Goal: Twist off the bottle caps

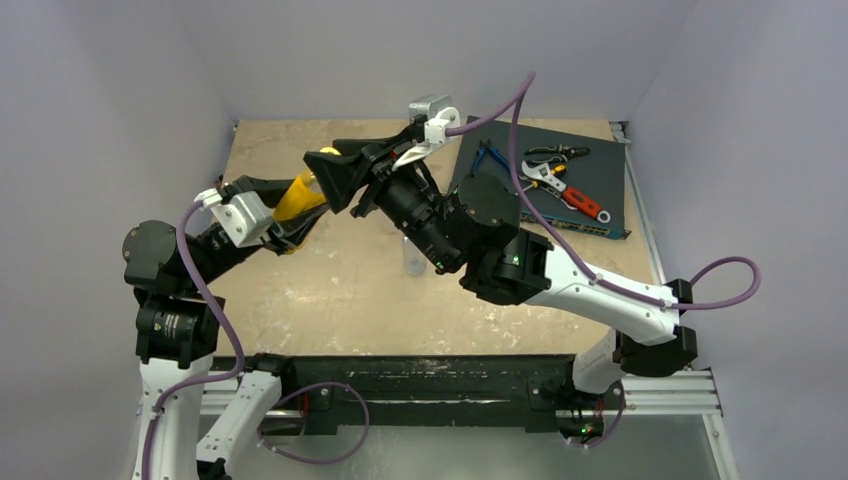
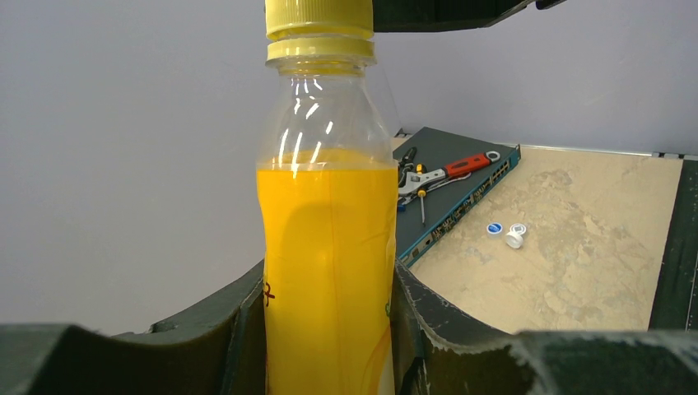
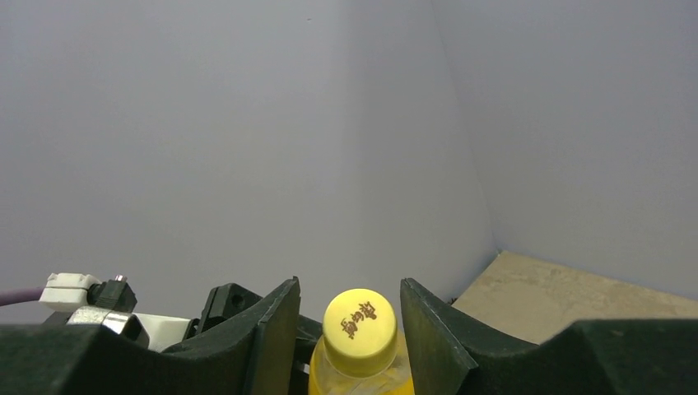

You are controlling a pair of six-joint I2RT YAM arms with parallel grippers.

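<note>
While clamping the orange-drink bottle (image 2: 327,247) above the table (image 1: 340,290) in the closed left gripper (image 2: 329,329), centre the open right gripper (image 3: 350,298) astride the untouched yellow cap (image 3: 360,322), close squarely, then twist.

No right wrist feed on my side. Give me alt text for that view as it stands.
A yellow cap on a bottle of orange liquid sits between the right gripper's two dark fingers, with a small gap on each side. Grey walls fill the rest, with a strip of table at lower right.
</note>
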